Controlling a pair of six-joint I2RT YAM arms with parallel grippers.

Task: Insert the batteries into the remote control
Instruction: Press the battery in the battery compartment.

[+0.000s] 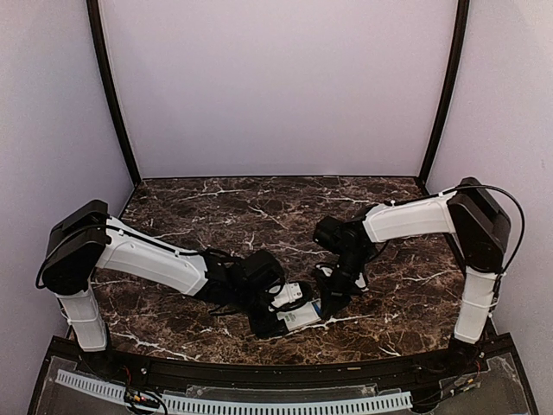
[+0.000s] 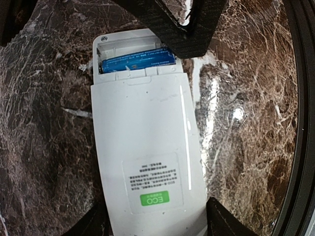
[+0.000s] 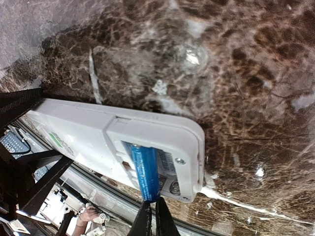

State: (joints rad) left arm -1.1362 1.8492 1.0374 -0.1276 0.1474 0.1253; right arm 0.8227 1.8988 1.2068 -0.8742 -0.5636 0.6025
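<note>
The remote control [image 2: 147,147] lies back side up on the surface [image 2: 246,123], near the front edge between the two arms. Its battery compartment, at the end away from the left arm, is uncovered. One blue battery [image 2: 138,61] lies lengthwise across this compartment. In the right wrist view the battery [image 3: 146,169] sits beside a coil spring contact [image 3: 173,187]. A screw [image 3: 178,161] is set in the corner of the housing. A label with a green ECO mark [image 2: 154,198] is fixed near the opposite end.

Left pincer [image 2: 157,216]: fingers stand one on each long edge of the remote control at the label end, touching both edges and clamped on the housing.

Right pincer [image 3: 150,211]: fingers are drawn almost together, with only a narrow slit between them. The tips meet the end of the battery at the compartment edge. Whether they grip the battery or only touch it cannot be told.

In the top view both arms reach inward, and the right pincer [image 1: 333,294] hangs over the open end of the remote control [image 1: 301,316].
</note>
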